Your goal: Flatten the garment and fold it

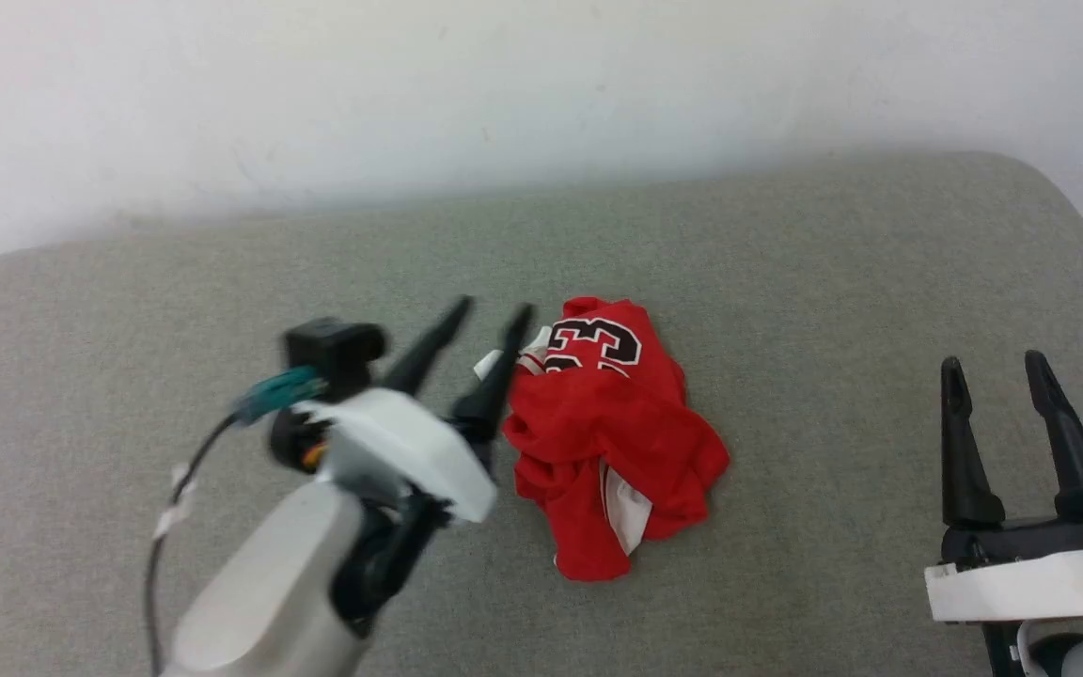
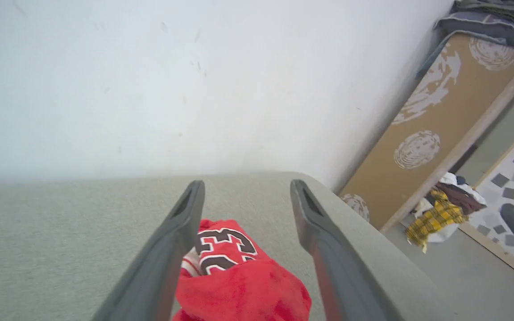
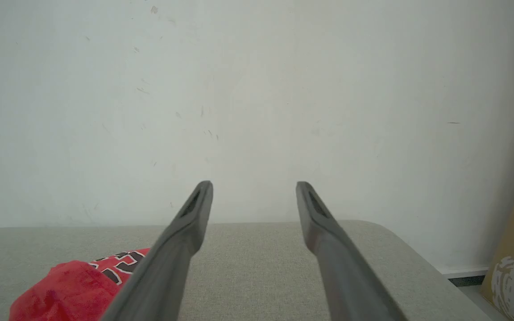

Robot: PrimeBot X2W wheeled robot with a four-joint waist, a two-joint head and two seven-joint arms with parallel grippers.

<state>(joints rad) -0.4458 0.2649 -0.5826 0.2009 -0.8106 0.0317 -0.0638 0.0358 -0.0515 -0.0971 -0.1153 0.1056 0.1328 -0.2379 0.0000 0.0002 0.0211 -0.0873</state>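
1. We're looking at a grey fabric pad (image 1: 222,282) with rounded corners, pushed up against a plain white wall (image 1: 504,94).
2. The shirt (image 1: 612,432) sits near the middle of the pad, all scrunched into a red heap. Black white-outlined numerals face up at its far end, and a bit of white fabric pokes out near the front.
3. The left gripper (image 1: 493,307) is right at the shirt's left edge, arm blurry. Its 2 fingers are spread with nothing between them. The finger closer to the shirt overlaps the striped trim in the head view, but it's not actually touching.
4. From the left wrist view, the left gripper (image 2: 246,183) points toward the wall, and the shirt (image 2: 239,281) lies below the gap between the fingers.
5. The right gripper (image 1: 993,360) is well off to the right, over bare pad, also spread wide and holding nothing.
6. In the right wrist view, the right gripper (image 3: 253,183) points at the wall, with the shirt (image 3: 69,290) down at the lower left.
7. Past the pad's right end, a brown board (image 2: 444,116) with pale round prints leans by the wall. A clothes pile (image 2: 435,216) with a yellow plaid piece lies on the floor (image 2: 462,276).
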